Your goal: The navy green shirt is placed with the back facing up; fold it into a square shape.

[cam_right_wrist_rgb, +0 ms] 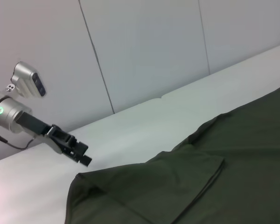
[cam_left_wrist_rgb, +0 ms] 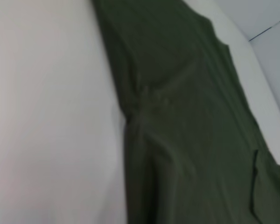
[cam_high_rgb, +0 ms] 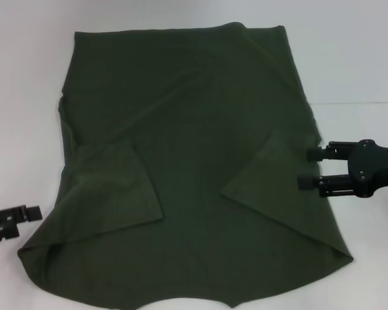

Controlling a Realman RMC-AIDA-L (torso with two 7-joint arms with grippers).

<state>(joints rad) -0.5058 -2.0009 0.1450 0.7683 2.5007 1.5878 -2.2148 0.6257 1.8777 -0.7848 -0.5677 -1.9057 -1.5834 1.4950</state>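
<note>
Bright even overhead light, white table [cam_high_rgb: 355,58] washed out, soft faint shadows, left wrist view blurred throughout

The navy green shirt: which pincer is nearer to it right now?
Left. The right pincer sits at the edge of the navy green shirt, fingertips well above the cloth beside the folded-in sleeve. The left pincer hovers low over the table, a short gap off the shirt's near left corner.

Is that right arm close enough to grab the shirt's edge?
Not yet: the right gripper sits well above the navy green shirt's side edge, jaws open, with nothing between them.
</note>
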